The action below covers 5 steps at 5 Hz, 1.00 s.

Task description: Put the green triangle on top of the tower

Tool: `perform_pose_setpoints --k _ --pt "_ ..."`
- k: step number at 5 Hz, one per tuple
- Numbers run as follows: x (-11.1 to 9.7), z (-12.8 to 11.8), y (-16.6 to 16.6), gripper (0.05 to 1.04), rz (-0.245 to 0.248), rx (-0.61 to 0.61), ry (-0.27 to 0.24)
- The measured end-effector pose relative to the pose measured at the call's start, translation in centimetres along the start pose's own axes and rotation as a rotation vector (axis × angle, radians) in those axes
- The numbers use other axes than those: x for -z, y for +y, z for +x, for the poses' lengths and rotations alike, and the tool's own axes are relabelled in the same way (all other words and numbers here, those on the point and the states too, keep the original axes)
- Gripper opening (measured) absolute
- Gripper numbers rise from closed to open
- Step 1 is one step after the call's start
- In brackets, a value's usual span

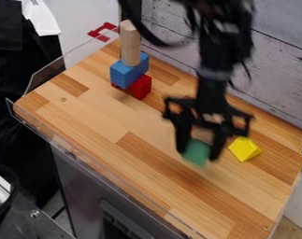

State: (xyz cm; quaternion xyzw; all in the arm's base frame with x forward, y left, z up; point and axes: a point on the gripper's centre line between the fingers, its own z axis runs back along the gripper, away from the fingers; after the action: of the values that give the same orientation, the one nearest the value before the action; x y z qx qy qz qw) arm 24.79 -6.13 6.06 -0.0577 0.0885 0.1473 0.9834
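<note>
The black two-finger gripper (198, 155) pinches the green triangular block (197, 151), closed to its width, presumably for carrying to the tower (128, 73), well apart. The tower's upright, pale wooden cylinder top (130, 35) is narrow, so centring probably matters.

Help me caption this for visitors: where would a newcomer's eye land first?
Probably on the black gripper right of centre, holding a green block. Next, the tower at upper left, pale wood over blue and red; then the yellow block right of the gripper.
</note>
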Motion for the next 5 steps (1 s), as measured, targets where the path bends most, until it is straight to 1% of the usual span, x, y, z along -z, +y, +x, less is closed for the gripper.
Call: perform_pose_setpoints --k 1,2,3,4,5 --pt "-4.8 0.7 2.6 0.570 -0.033 -0.031 -0.063" --pt "-9.7 1.2 5.1 0.570 -0.047 -0.062 -0.139" --pt "-12.1 1.9 6.7 0.570 -0.047 -0.071 -0.169" --pt "-13.6 2.4 8.1 0.570 -0.053 -0.098 -0.183" --pt "-13.5 3.0 9.3 0.570 -0.055 -0.118 -0.164"
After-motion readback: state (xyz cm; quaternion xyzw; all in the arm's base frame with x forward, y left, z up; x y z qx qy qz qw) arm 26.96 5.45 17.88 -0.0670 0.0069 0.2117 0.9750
